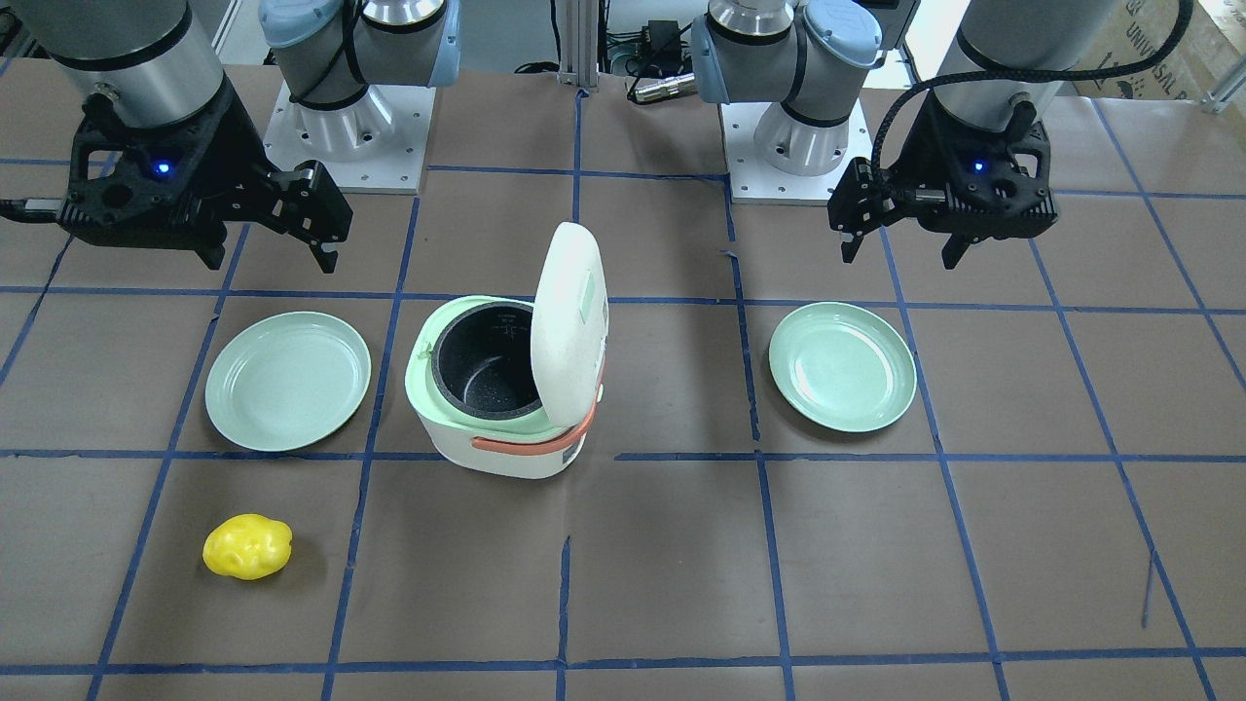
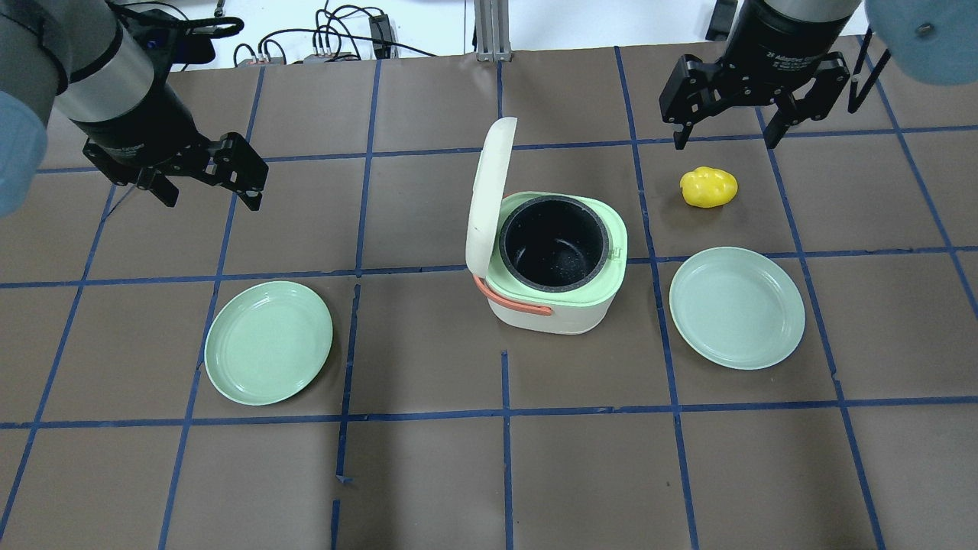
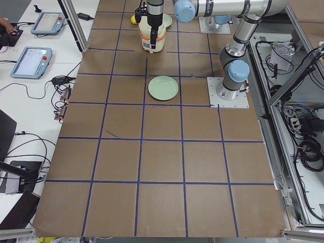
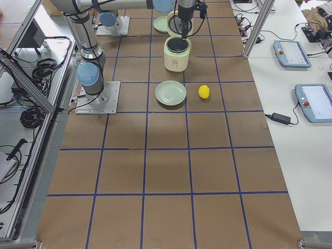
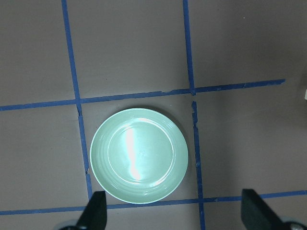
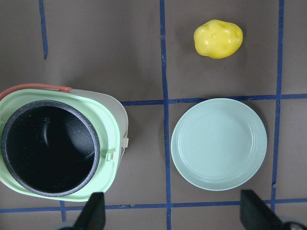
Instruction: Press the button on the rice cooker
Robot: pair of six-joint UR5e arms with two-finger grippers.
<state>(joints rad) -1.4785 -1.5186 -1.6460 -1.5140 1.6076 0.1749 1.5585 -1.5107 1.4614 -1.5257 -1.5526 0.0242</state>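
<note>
The white rice cooker [image 1: 506, 438] stands mid-table with its mint-green rim and black pot showing. Its white lid [image 1: 569, 321] stands upright and open. The button [image 1: 589, 298] is a pale mint-green patch on the lid's outer face, seen only in the front-facing view. In the overhead view the lid [image 2: 487, 191] is edge-on and the button is hidden. My left gripper [image 2: 212, 200] is open and empty, raised far to the cooker's left. My right gripper [image 2: 724, 141] is open and empty, raised behind and to the right of the cooker [image 2: 558, 260].
A mint-green plate [image 2: 268, 342] lies on my left side, below the left wrist camera [image 5: 139, 155]. A second plate [image 2: 737, 307] lies right of the cooker. A yellow potato-like thing [image 2: 709, 187] lies behind that plate, under the right gripper. Blue tape lines cross the brown table.
</note>
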